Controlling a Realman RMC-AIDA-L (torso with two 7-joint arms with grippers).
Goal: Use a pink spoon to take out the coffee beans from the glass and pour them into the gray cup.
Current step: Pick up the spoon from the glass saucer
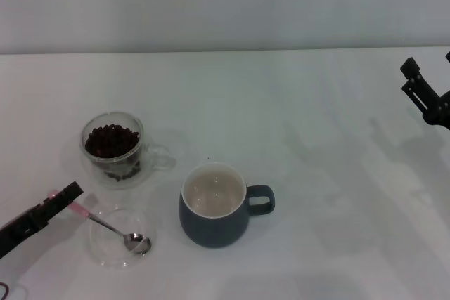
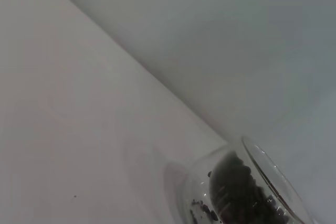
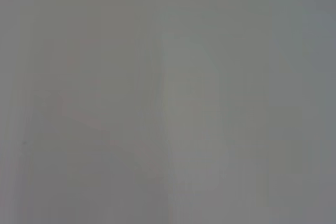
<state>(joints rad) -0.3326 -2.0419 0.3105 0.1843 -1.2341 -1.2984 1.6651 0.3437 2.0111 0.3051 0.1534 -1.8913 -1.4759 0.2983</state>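
The glass [image 1: 112, 148] stands at the left, filled with coffee beans [image 1: 110, 140]. The gray cup [image 1: 214, 205] stands right of it, nearer the front, with nothing in its cream inside and its handle to the right. The pink spoon [image 1: 112, 228] lies across a flat clear dish [image 1: 118, 238], metal bowl in the dish, pink handle end up-left. My left gripper [image 1: 62, 199] is at the pink handle end, over it. The left wrist view shows the glass [image 2: 210, 182] and the beans [image 2: 239, 195] close by. My right gripper [image 1: 409, 77] hangs open at the far right edge.
A white table [image 1: 316, 138] carries everything and meets a pale wall at the back. The right wrist view shows only plain grey surface.
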